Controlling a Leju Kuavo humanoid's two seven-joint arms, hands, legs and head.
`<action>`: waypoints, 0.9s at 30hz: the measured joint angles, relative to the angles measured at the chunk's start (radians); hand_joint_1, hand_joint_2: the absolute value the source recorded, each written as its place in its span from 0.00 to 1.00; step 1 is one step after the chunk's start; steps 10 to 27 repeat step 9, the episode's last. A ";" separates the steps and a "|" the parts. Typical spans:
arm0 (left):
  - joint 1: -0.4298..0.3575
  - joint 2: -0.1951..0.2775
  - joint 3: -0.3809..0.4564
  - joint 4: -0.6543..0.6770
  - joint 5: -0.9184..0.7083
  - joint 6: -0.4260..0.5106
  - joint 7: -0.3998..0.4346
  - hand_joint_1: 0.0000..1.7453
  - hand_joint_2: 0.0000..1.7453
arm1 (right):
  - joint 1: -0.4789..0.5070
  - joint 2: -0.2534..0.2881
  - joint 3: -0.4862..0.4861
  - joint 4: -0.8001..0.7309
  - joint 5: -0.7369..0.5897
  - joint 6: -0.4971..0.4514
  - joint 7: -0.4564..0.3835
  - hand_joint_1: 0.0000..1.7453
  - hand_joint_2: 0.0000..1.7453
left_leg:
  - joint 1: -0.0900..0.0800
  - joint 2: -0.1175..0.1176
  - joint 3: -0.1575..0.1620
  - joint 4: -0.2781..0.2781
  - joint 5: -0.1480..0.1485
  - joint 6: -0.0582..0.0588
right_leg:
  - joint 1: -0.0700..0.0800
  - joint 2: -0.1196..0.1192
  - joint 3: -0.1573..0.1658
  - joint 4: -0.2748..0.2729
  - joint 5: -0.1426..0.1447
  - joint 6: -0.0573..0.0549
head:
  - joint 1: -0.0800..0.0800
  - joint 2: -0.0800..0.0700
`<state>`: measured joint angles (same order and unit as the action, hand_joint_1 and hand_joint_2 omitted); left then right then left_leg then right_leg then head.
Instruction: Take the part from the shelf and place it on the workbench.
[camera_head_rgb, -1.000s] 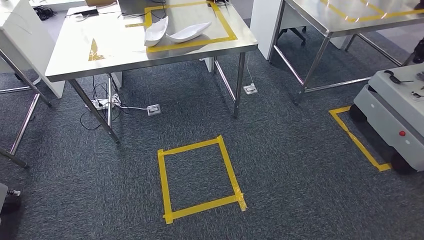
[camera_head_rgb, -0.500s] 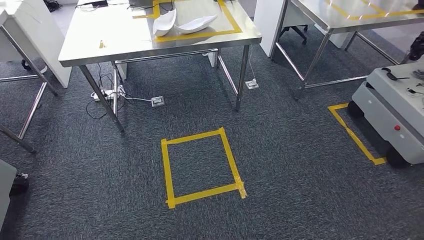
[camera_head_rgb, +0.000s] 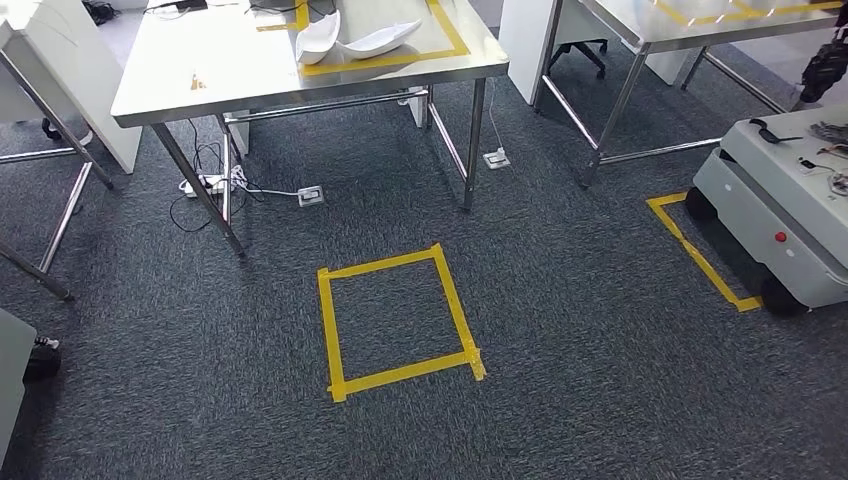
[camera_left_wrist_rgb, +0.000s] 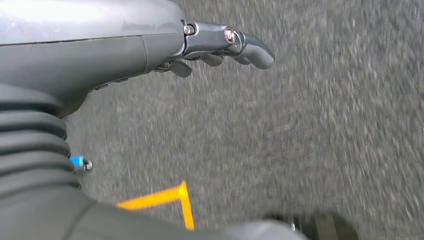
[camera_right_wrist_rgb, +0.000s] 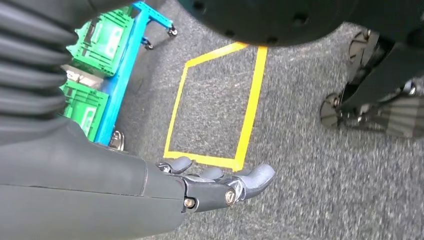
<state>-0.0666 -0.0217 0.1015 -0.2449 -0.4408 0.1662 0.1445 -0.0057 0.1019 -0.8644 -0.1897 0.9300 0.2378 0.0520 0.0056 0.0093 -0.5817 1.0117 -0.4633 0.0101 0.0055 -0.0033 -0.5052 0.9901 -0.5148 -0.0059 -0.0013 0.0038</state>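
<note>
The steel workbench stands ahead at the upper left, with a yellow tape rectangle on its top. Two white curved parts lie inside that rectangle. My left hand hangs over grey carpet, fingers straight and apart, holding nothing. My right hand also hangs with its fingers apart and nothing in it. In the right wrist view a blue wheeled shelf carries green bins.
A yellow tape square marks the carpet in front of the workbench. A grey wheeled cart stands at the right by another tape mark. A second steel table is at the upper right. A power strip and cables lie under the workbench.
The whole head picture has shifted: workbench, tape square and cart sit higher and a little further left, so the camera moved. No thing has moved by itself.
</note>
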 joint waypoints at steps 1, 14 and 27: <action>0.006 0.000 0.000 -0.005 0.013 -0.005 -0.004 0.00 0.00 | 0.005 -0.003 0.023 -0.003 -0.028 0.000 -0.003 0.00 1.00 | 0.001 0.001 -0.001 -0.001 0.004 -0.005 | 0.001 0.000 -0.002 0.002 0.001 -0.003 | 0.000 0.000; 0.053 0.005 -0.008 -0.036 0.108 -0.039 -0.034 0.00 0.00 | 0.037 -0.024 0.199 -0.035 -0.228 0.000 -0.014 0.00 0.00 | 0.002 -0.003 -0.003 -0.004 0.025 -0.031 | 0.002 -0.001 -0.020 0.015 0.008 -0.015 | 0.000 0.000; 0.053 0.005 -0.008 -0.036 0.108 -0.039 -0.034 0.00 0.00 | 0.037 -0.024 0.199 -0.035 -0.228 0.000 -0.014 0.00 0.00 | 0.002 -0.003 -0.003 -0.004 0.025 -0.031 | 0.002 -0.001 -0.020 0.015 0.008 -0.015 | 0.000 0.000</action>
